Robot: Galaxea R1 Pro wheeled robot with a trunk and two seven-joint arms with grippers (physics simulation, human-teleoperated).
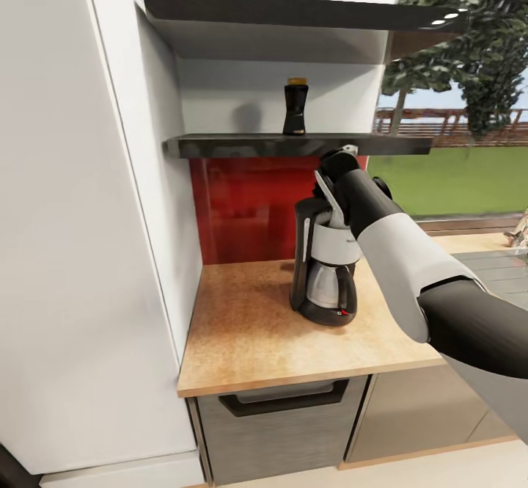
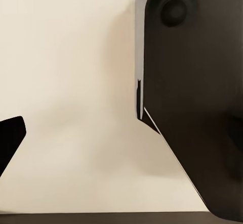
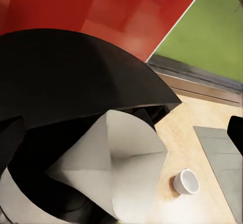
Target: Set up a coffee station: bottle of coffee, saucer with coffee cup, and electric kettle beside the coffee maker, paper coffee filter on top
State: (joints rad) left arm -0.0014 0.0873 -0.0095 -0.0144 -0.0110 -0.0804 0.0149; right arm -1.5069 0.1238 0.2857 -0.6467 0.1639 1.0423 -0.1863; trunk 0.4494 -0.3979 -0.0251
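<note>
While the right arm's gripper hangs over the tall black-and-white drip coffee maker on the tan speckled countertop, the white paper cone filter sits at the machine's open top; the fingers are open and do not grip it. Filter placement looks in hand; next, withdraw upward. The brown gold-capped coffee bottle waits on the dark shelf above the machine.
</note>
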